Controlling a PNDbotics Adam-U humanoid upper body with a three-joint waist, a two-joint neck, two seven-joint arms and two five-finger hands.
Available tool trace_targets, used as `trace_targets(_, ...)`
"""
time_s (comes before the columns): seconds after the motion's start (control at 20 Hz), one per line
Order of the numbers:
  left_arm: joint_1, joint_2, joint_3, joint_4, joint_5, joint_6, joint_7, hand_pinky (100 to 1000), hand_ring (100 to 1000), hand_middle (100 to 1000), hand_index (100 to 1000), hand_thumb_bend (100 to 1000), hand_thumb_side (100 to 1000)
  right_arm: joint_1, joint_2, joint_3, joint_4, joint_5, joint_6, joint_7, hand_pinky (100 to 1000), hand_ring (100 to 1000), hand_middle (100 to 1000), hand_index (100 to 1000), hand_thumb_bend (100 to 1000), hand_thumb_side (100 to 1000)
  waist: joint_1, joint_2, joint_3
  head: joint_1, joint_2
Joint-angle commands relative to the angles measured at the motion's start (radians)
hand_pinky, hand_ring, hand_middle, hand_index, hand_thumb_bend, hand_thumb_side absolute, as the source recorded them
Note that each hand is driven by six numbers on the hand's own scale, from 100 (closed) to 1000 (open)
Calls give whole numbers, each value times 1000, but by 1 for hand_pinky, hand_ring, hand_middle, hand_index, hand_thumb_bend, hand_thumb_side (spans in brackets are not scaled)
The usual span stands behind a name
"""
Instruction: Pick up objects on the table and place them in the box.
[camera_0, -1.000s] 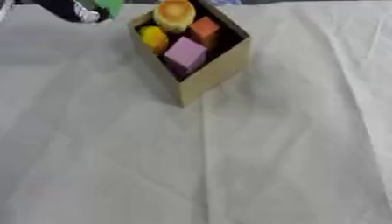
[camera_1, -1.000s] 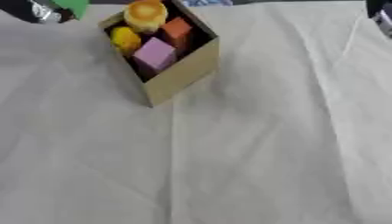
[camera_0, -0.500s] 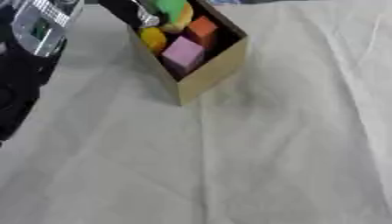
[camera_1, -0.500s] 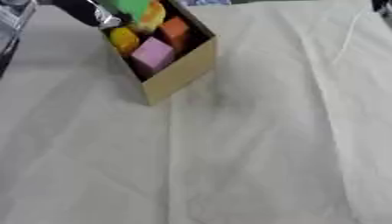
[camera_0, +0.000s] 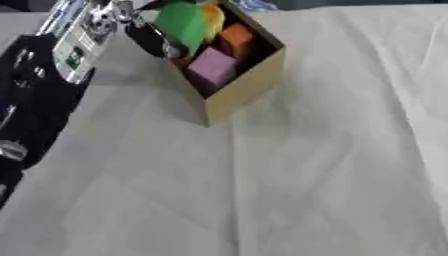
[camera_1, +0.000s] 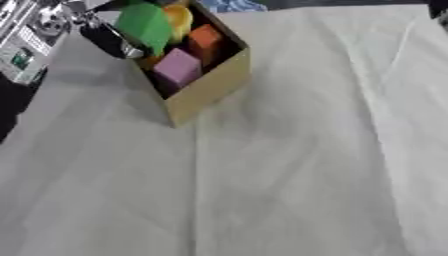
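A tan cardboard box (camera_0: 244, 93) stands tilted at the upper middle of the white cloth. Inside it lie a pink cube (camera_0: 213, 67), an orange cube (camera_0: 237, 37) and a yellow piece (camera_1: 178, 17). My left hand (camera_0: 145, 36) reaches in from the upper left over the box's left rim, its dark fingers curled round a green block (camera_0: 183, 25). The green block hangs over the box's opening and covers part of the yellow piece. The right hand just shows at the right eye view's upper right corner.
My left arm (camera_0: 39, 95), black with a silver section, fills the left edge. The white cloth (camera_0: 315, 175) has long creases. A small part of my right hand sits at the upper right corner, and something blue (camera_1: 234, 5) lies behind the box.
My left arm has swung in from the upper left, carrying the green block from beyond the box's corner to above its opening. The yellow piece in the box has tipped.
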Motion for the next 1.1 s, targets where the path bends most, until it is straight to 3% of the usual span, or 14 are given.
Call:
trace_targets(0.05,-15,13,14,-9,-3,-33,0,861,856,840,981,734,421,-10,-23,-10,-11,-6,0,-2,889,800,666,872,100,677,0,-23,-1,1,-12)
trace_targets(0.25,-14,20,28,-42,5,-41,43,867,880,861,1000,773,535,-3,-22,-11,-6,-6,1,-4,889,799,665,871,100,686,1,-25,4,-5,-6)
trace_targets(0.55,-7,30,42,-97,66,-19,119,847,856,843,984,769,579,2,-22,-12,-2,-8,-1,-4,889,798,664,871,100,688,1,-34,16,-11,6)
trace_targets(0.7,4,44,55,-139,104,10,166,817,803,779,915,586,563,6,-22,-14,-2,-10,-1,-6,888,798,664,870,100,698,-3,-44,28,-22,16)
trace_targets(0.85,44,81,72,-265,210,72,291,799,763,725,847,465,566,11,-19,-17,-6,-17,-2,-16,888,795,660,869,100,663,-8,-58,43,-39,30)
trace_targets(1.1,222,207,159,-590,521,171,559,790,757,742,898,435,630,27,-2,-31,-20,-68,8,-102,894,823,707,881,100,652,-10,-82,74,-86,55)
